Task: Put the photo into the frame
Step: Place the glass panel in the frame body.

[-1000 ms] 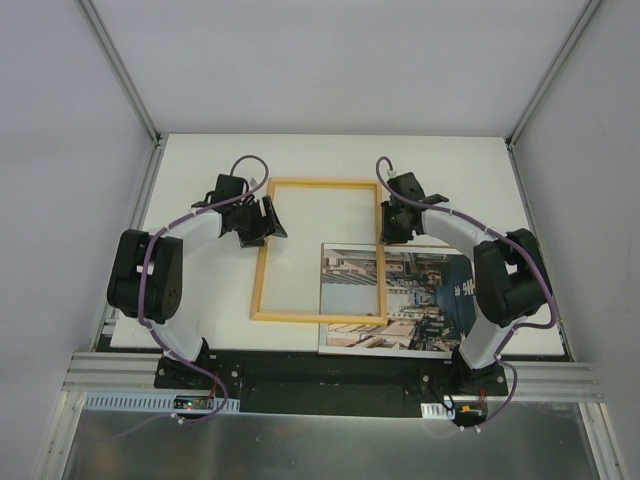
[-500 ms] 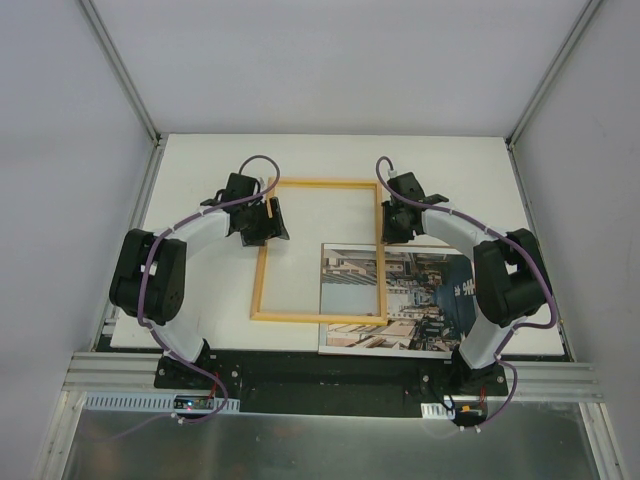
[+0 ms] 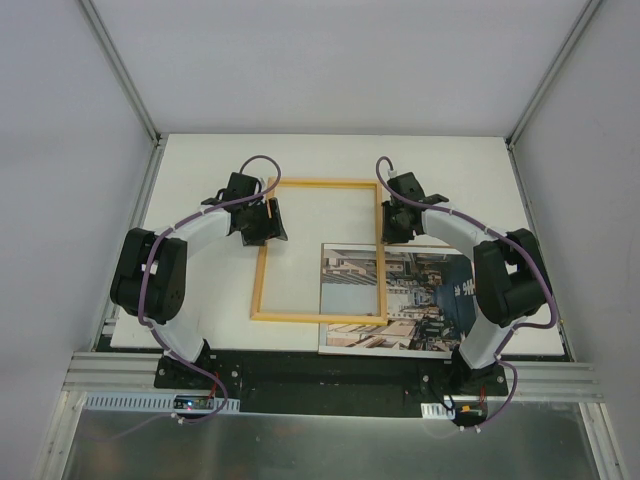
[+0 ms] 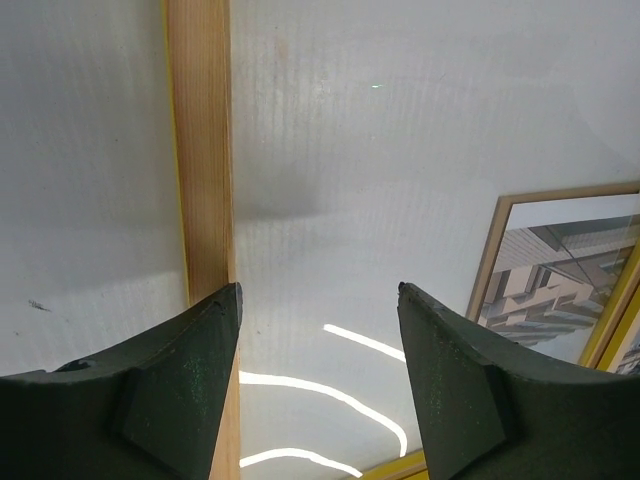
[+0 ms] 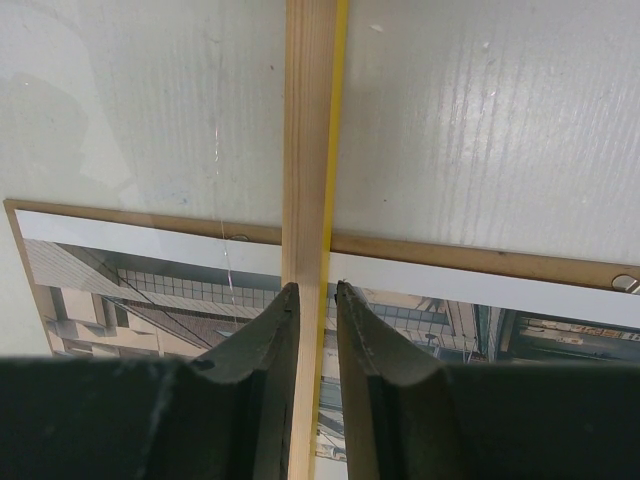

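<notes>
1. Here, a thin frame (image 3: 320,318), pale wood with a yellow edge, lies flat in the middle of the white surface (image 3: 450,170), its near-right corner overlapping the rectangular street photo (image 3: 420,300) at the near edge.
2. Only the right wrist view shows the right hand (image 5: 317,290) pinching the frame's right rail.
3. The left hand (image 4: 320,295), spread, hovers over the left rail.
</notes>
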